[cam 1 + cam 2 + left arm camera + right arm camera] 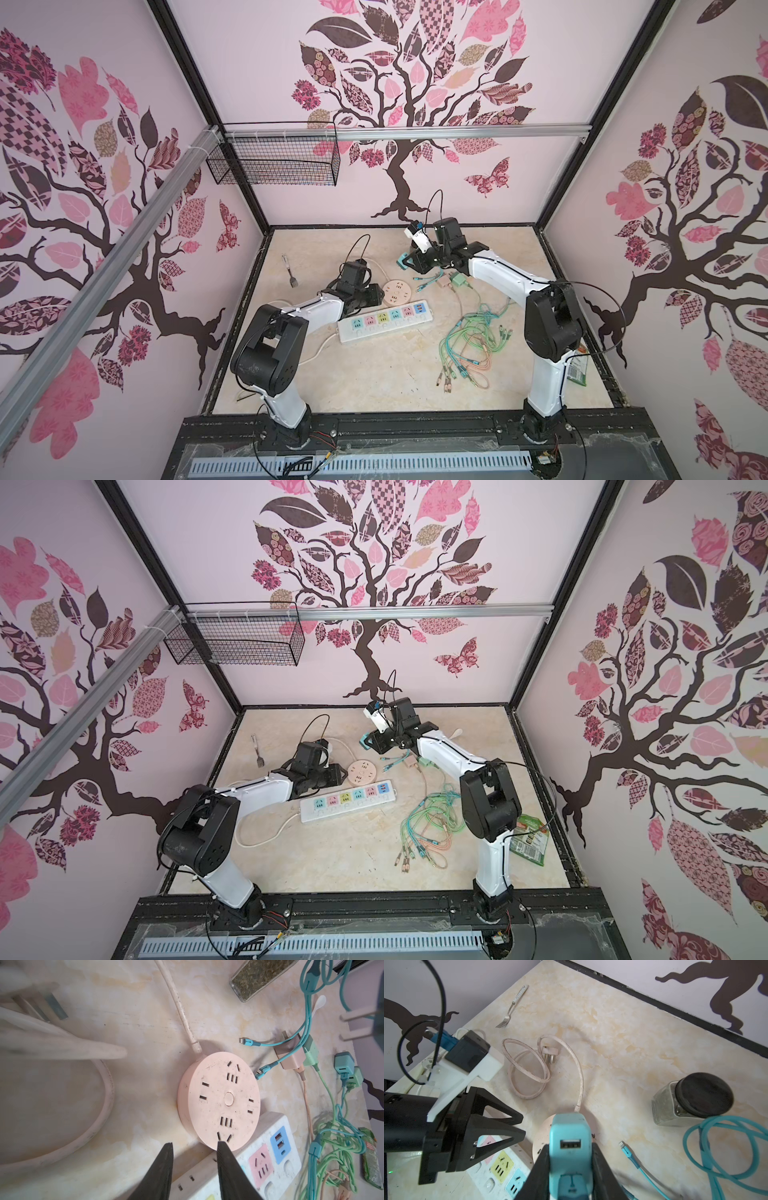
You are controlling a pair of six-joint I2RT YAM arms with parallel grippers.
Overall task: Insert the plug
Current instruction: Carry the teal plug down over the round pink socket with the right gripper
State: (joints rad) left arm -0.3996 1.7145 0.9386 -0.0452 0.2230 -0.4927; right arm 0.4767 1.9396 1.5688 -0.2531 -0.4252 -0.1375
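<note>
Soft, even, fairly bright light, faint shadows. Both top views bow at the edges. Left wrist view: pale plug (62, 1049) and teal charger (379, 1028) blurred.

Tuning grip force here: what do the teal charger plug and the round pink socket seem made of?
The teal charger plug: apparently hard moulded plastic, satin, with soft highlights and rounded edges. The round pink socket: likely matte rigid plastic, scuffed and dirt-specked, with crisp moulded slots.

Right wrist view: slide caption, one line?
Right gripper shut on a teal charger plug, round pink socket just beyond it.
</note>
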